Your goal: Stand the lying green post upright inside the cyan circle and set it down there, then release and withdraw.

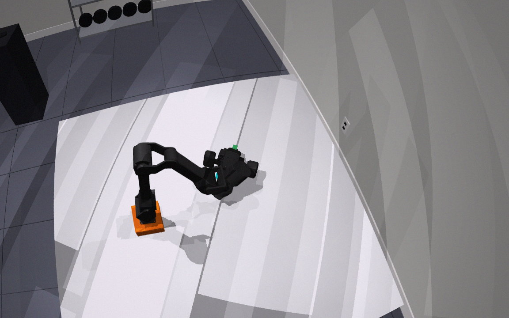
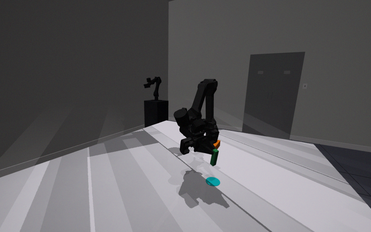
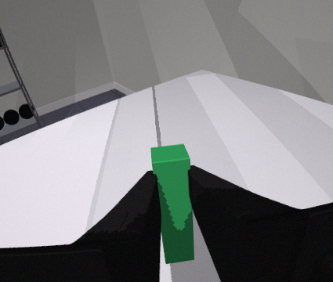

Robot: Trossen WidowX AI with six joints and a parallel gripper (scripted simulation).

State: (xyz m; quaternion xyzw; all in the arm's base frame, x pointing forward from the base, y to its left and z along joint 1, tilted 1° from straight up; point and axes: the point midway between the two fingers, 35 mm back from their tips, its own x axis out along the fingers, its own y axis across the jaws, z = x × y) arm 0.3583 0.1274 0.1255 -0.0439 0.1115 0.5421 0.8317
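Note:
The green post [image 1: 234, 146] [image 2: 214, 158] [image 3: 175, 200] is held near its top end, close to upright with a slight lean in the exterior view. My gripper [image 2: 213, 151] [image 3: 171, 177] is shut on it, one black fingertip on each side. The post's lower end appears to hang above the table. The cyan circle [image 1: 216, 176] [image 2: 213, 181] lies flat on the table, below the post in the exterior view. In the top view the arm hides most of the circle. The circle does not show in the wrist view.
The arm stands on an orange base [image 1: 149, 228] [image 2: 217, 144] on the white table [image 1: 130, 276] [image 2: 123, 201]. Striped shadows cross the table. A black pedestal [image 1: 15, 75] [image 2: 156, 113] with another arm stands beyond the table. A rack with dark round things stands by the wall.

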